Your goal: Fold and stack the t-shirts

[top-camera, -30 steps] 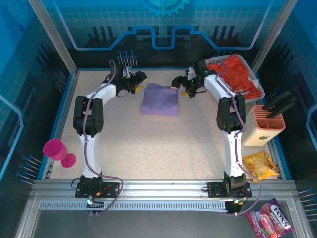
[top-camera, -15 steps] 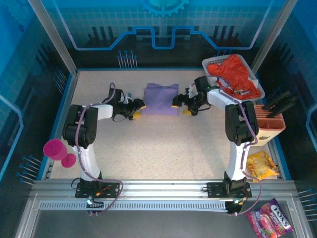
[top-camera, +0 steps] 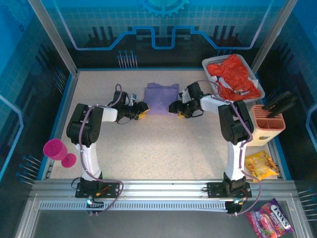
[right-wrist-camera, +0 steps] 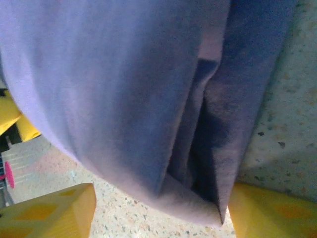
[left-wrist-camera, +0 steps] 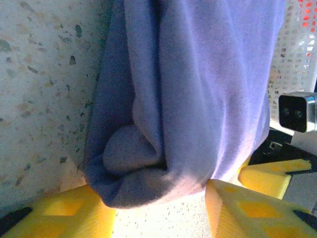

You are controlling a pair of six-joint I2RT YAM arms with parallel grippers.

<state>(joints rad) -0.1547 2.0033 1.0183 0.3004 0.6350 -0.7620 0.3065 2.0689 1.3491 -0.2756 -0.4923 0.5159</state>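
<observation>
"Up top, purple t-shirt point(top-camera: 161, 96) lies folded at table's far side; L gripper point(top-camera: 143, 110) & R gripper point(top-camera: 174, 107) sit at its near corners. White basket point(top-camera: 258, 88) holds orange t-shirt point(top-camera: 233, 74)."

"L wrist?"

"Both fingers point(left-wrist-camera: 64, 213) spread, hem between, nothing pinched. R wrist: same. Before closing, you should get every layer inside, both sides level."

A beige speckled table top point(top-camera: 163, 148) with blue edging point(top-camera: 63, 119) sits inside an aluminium frame: slanted posts point(top-camera: 52, 35) at the far corners, slotted rails point(top-camera: 163, 187) along the near edge. Blue grid-patterned wall panels point(top-camera: 208, 20) bearing a gear motif point(top-camera: 163, 5) stand behind.
</observation>
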